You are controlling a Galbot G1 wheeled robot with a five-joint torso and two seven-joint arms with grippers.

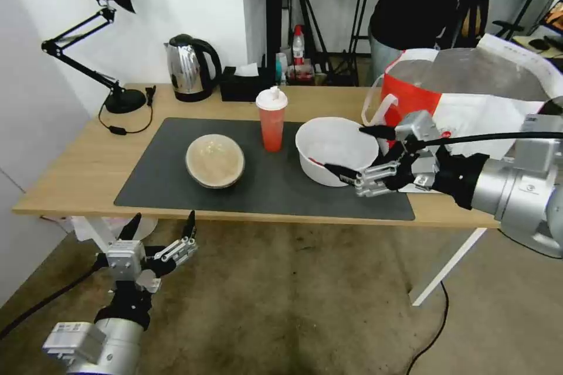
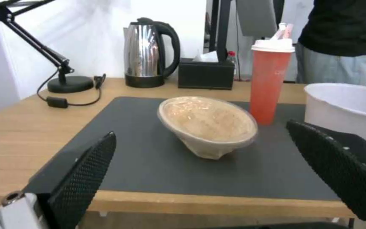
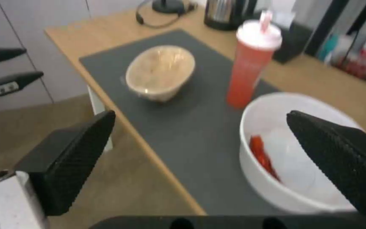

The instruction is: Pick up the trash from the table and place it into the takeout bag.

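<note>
**Reaching for the white bowl, nothing bagged yet**

Right gripper (image 1: 360,149) hovering at the near-right rim of the large white bowl (image 1: 331,143), fingers spread wide, both above the rim; probably lined up that way to pinch the bowl's wall. Not yet closed on anything. Left gripper (image 1: 161,228) parked low, in front of the table (image 1: 70,176) edge and above its top, claws likewise apart and empty, pointed toward the beige bowl (image 1: 214,159).

All three pieces of trash on the dark grey mat (image 1: 170,181): beige bowl to the left, tilted on its side with a clear film over the mouth; red-orange cup (image 1: 272,120) upright in the middle, white lid on; white bowl to the right, open, with a red scrap (image 3: 262,157) inside. Takeout bag (image 1: 469,85) standing just beyond the white bowl at the table's right end, mouth open, silvery lining showing, seemingly empty. Kettle (image 1: 187,67) and tissue box (image 1: 243,85) at the back edge.
</note>
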